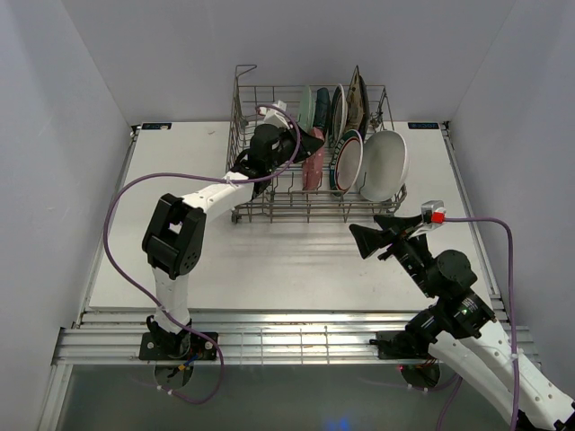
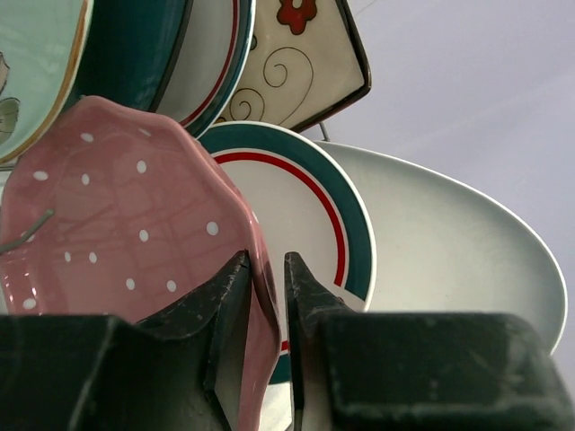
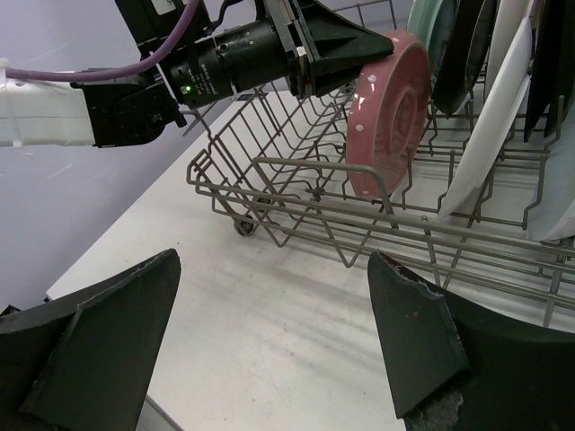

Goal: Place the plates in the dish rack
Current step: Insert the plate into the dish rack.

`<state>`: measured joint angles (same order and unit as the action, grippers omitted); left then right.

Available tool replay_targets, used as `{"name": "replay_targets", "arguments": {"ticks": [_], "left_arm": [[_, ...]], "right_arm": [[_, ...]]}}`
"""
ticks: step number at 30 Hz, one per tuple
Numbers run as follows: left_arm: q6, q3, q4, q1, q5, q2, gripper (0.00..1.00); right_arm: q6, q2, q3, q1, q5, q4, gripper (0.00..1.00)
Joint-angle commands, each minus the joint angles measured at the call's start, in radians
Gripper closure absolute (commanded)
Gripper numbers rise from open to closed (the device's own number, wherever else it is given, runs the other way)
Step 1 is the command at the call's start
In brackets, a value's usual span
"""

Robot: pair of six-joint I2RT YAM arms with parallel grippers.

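Observation:
The grey wire dish rack [image 1: 269, 205] stands at the back of the table. The pink dotted plate [image 1: 313, 166] stands on edge in it, left of a teal-and-red-rimmed round plate [image 1: 349, 162] and the white oval plate [image 1: 386, 166]. Behind stand a mint plate [image 1: 306, 108], a teal square plate [image 1: 322, 106], another rimmed round plate [image 1: 338, 109] and floral squares [image 1: 358, 97]. My left gripper [image 2: 267, 260] is slightly open around the pink plate's [image 2: 117, 224] top rim, as the right wrist view [image 3: 359, 45] also shows. My right gripper [image 3: 274, 256] is open and empty, over the table in front of the rack [image 3: 296, 171].
The rack's left half [image 1: 256, 171] holds no plates. White walls close in on both sides of the table [image 1: 269, 260]. A metal rail [image 1: 287, 341] runs along the near edge between the arm bases.

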<state>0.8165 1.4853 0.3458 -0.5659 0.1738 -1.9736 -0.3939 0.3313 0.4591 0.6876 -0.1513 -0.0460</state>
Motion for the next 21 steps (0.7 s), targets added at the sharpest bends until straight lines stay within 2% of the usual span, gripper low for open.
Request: {"name": "replay_targets", "arguments": {"ticks": [1,8,13,18,21], "left_arm": [[0.015,0.017,0.130,0.001,0.038,0.087,0.68],[0.004,0.001,0.144,0.001,0.038,0.096,0.65],[0.000,0.003,0.148,0.001,0.053,0.085,0.57],[-0.013,-0.003,0.159,0.001,0.053,0.076,0.56],[-0.019,-0.003,0.160,0.001,0.053,0.067,0.52]], "right_arm": [[-0.008,-0.018,0.003,0.001,-0.005,-0.012,0.10],[-0.010,-0.023,0.006,0.001,-0.001,-0.011,0.10],[-0.010,-0.028,0.003,0.003,-0.002,-0.009,0.10],[-0.011,-0.034,0.000,0.001,0.001,-0.008,0.10],[-0.011,-0.038,-0.002,0.001,-0.001,-0.006,0.10]]}}
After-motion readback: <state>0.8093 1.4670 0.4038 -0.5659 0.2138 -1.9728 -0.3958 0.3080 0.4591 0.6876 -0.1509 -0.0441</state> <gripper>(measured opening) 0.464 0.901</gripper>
